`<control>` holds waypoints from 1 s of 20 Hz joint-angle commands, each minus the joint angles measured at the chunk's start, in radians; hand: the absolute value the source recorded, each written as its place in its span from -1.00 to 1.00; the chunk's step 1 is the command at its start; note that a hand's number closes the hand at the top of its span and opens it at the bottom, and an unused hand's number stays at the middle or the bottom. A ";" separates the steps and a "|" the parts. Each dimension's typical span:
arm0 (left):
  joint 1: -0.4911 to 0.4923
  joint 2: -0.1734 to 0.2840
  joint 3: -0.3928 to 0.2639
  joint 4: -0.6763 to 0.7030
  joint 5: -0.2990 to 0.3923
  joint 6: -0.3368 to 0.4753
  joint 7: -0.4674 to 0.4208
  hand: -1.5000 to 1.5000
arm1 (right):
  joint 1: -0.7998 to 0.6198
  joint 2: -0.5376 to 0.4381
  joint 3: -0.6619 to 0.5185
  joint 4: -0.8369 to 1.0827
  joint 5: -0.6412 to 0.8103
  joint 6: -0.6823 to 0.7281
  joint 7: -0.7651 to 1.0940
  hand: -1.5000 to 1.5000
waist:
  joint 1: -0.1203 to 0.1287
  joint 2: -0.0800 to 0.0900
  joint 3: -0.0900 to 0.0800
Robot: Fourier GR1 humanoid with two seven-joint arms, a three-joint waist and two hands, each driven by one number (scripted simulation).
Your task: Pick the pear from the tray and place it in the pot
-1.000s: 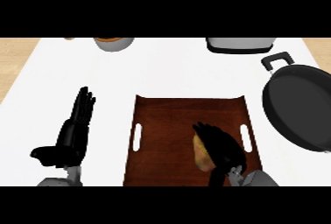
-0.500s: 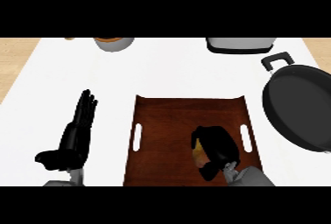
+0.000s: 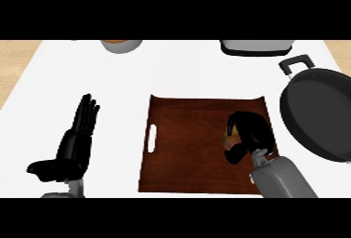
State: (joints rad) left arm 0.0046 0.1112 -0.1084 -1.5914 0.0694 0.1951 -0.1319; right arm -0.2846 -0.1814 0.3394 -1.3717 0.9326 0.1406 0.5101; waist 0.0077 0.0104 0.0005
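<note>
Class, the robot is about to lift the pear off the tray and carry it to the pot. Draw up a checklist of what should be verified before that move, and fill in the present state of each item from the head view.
1. Right hand curled round the pear: ok; only a sliver of pear shows beside the fingers.
2. Pear lifted off the tray: cannot tell; the hand hides its underside.
3. Pot open with no lid: cannot tell; the top of the view cuts it off.
4. Path from tray to pot: ok; the pot sits beyond the tray, at the far end of the table, nothing between.
5. Left hand out of the way: ok; it rests open, left of the tray.
</note>
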 commanded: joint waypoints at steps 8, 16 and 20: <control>-0.038 0.002 -0.026 -0.012 -0.009 -0.021 0.002 0.00 | -0.307 -0.154 -0.486 0.264 0.127 -0.204 0.577 1.00 | 0.081 0.048 -0.002; -0.071 -0.024 -0.078 0.000 -0.019 -0.041 0.003 0.00 | -0.552 -0.309 -0.509 0.479 0.422 -0.268 0.767 1.00 | 0.166 0.056 -0.004; -0.099 -0.012 -0.076 -0.002 -0.018 -0.054 0.016 0.00 | -0.627 -0.330 -0.533 0.582 0.529 -0.248 0.849 1.00 | 0.187 0.062 -0.003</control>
State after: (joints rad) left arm -0.0765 0.0909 -0.1832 -1.5944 0.0511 0.1535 -0.1218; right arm -0.8272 -0.4841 -0.1783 -0.8811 1.3605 -0.0841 1.1355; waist 0.1691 0.0668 -0.0027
